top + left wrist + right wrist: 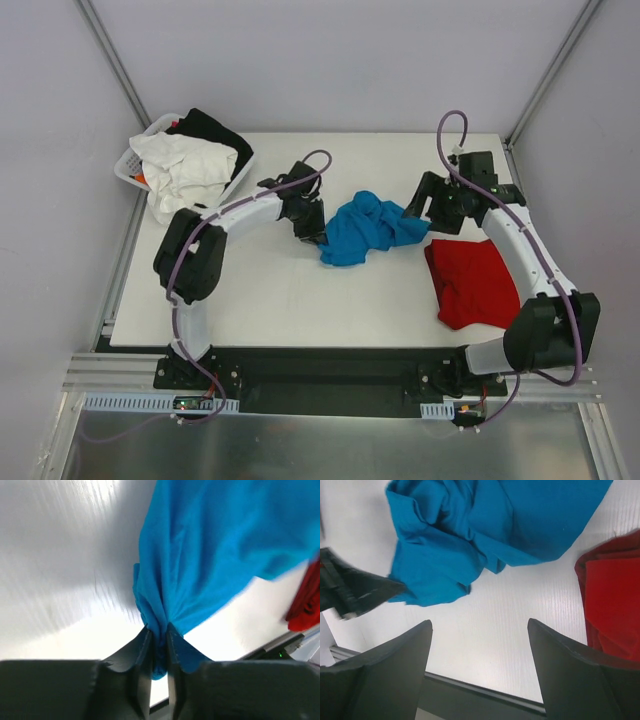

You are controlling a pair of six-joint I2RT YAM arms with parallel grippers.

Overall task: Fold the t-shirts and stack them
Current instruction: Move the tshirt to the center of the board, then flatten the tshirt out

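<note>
The turquoise-blue t-shirt [365, 230] lies crumpled in the middle of the table. My left gripper [318, 236] is at its left edge, shut on a pinched bunch of the blue cloth [159, 630], which runs up between the fingers in the left wrist view. The red t-shirt [472, 282] lies folded flat at the right and shows in part in the left wrist view [306, 605] and the right wrist view [615, 600]. My right gripper [414, 207] hovers near the blue shirt's right end, open [479, 622], with only bare table between its fingers. The blue t-shirt [470, 530] lies beyond them.
A white basket [133, 163] at the table's back left corner holds a white garment [185, 170] and a black garment [215, 130]. The table's near edge [485, 692] shows at the bottom of the right wrist view. My left arm's end [350, 590] shows at the left of the right wrist view.
</note>
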